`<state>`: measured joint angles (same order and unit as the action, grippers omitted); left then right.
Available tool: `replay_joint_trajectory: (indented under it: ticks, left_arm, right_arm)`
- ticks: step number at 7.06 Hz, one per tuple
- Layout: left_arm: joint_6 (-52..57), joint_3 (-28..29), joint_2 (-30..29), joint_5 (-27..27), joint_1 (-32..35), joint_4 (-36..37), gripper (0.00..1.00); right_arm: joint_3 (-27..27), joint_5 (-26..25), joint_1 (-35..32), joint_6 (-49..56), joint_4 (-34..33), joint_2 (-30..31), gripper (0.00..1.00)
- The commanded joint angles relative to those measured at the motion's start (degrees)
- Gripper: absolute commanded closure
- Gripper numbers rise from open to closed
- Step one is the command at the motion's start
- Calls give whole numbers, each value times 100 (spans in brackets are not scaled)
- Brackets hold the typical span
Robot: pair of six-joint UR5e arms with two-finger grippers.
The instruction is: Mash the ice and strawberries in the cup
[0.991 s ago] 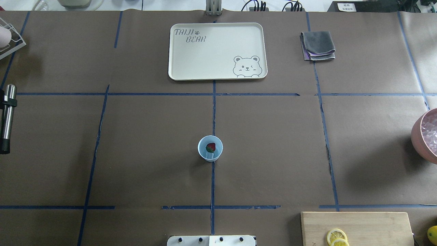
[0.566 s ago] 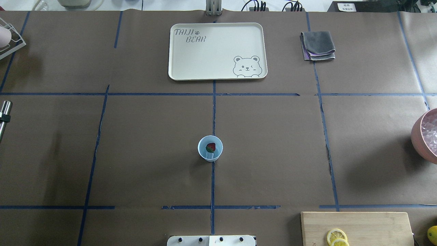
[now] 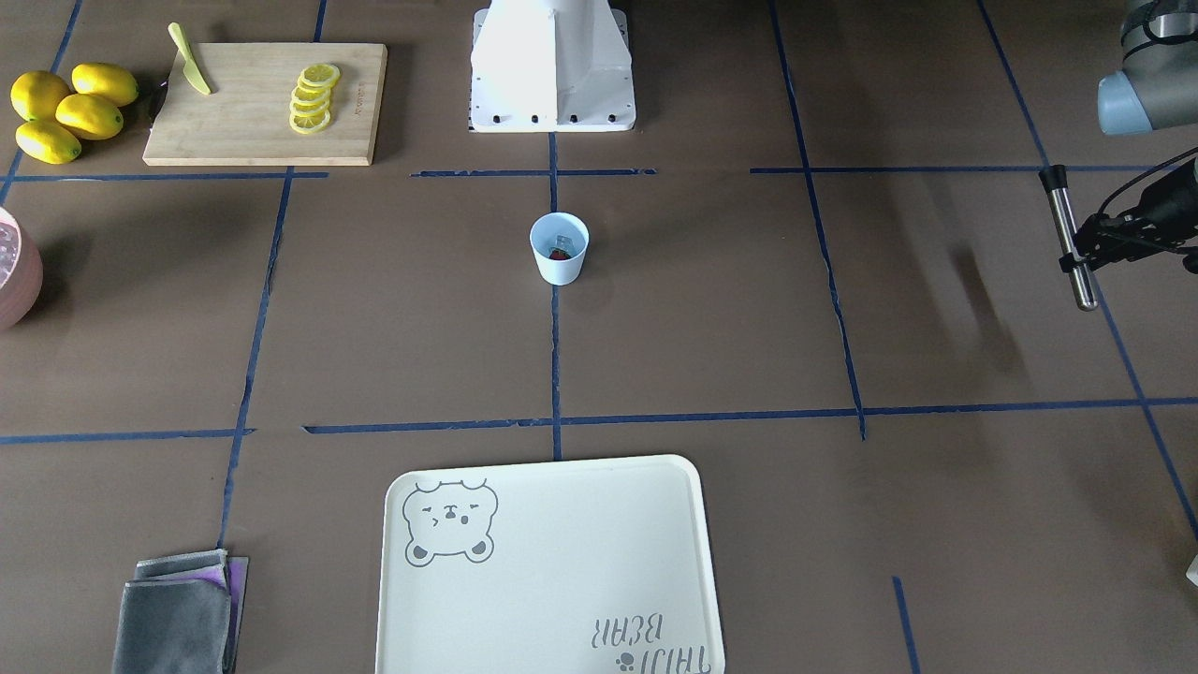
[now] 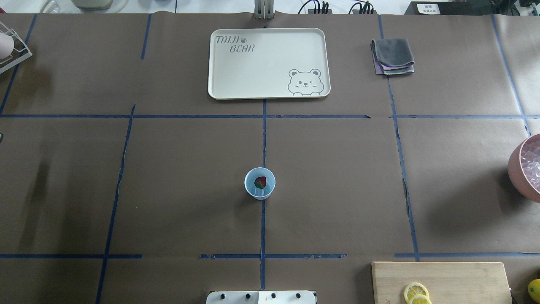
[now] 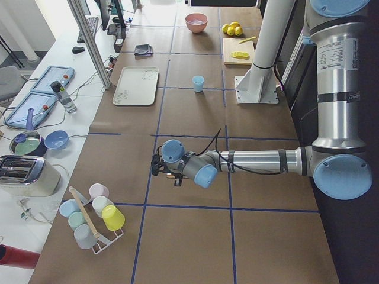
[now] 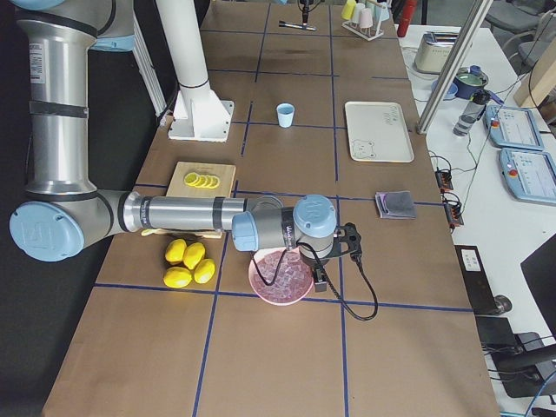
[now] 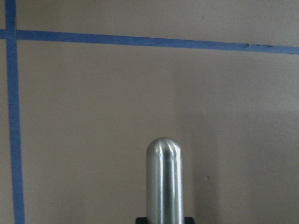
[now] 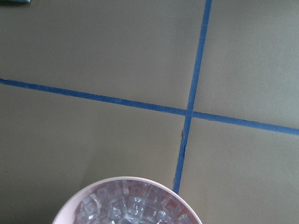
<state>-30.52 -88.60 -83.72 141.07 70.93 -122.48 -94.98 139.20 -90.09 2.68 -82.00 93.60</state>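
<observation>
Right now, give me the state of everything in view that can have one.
cup: upright, holding the strawberry and ice.
strawberry: whole, not mashed.
left gripper: shut on the steel muddler, far from the cup.
right gripper: over the pink bowl, jaws not readable.
pink bowl: upright, full of ice cubes.
cloth: folded.

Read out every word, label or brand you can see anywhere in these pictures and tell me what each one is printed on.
"TAIJI BEAR": printed on the cream tray, next to a paw print; it appears upside down in the front-facing view.
White label on a dark box beyond the table's far edge: too small to read.
Sticker on the left arm: blurred, unreadable.
Small mark on the cutting board: too small to read.
</observation>
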Motion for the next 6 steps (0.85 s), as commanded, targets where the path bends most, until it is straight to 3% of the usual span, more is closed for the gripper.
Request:
replay_joint_trajectory:
  ticks: [1, 5, 6]
  left_arm:
    - [64, 290, -13, -359, -18, 49, 100]
    - [222, 704, -251, -501, -44, 40, 100]
    - [222, 747, -311, -815, -44, 40, 100]
  right_arm:
    - [15, 2, 0, 4, 0, -8, 0]
    - [6, 2, 0, -5, 9, -17, 0]
    - [14, 2, 0, -5, 9, -17, 0]
